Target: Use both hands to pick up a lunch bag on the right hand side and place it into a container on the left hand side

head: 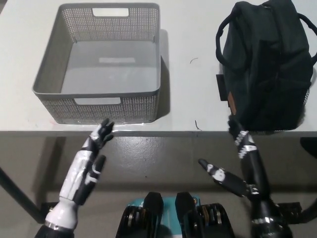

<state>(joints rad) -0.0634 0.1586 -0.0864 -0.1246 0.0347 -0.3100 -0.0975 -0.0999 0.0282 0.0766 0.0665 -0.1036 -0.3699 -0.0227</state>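
**Mia:** White is the biggest thing I see, the flat white table (188, 89). Up past the white left hand (84, 171) sits the grey plastic basket with little holes and cut-out handles (106, 106). Nothing is in it.

**Ben:** And the lunch bag?

**Mia:** The soft dark green lunch bag with loop handles (267, 69) sits on the table just past the black right hand (240, 163). The top fingertips (233, 124) of that hand look very near the bag's bottom corner. I can't tell if they touch it.

**Ben:** Are the hands holding anything?

**Mia:** No. Both are spread wide with nothing in them. Both hang by the table's front edge, higher than the top.

**Ben:** So no lifting yet?

**Mia:** I think not. The bag is not picked up, and the white hand is far from it.

**Ben:** What could go wrong?

**Mia:** The bag is soft, so I think it may sag or slip if only one hand grabs it. It sits close to the table edge by the black hand, so a bump could knock it. The basket wall is tall too. A low carry could hit the rim and push the basket away.
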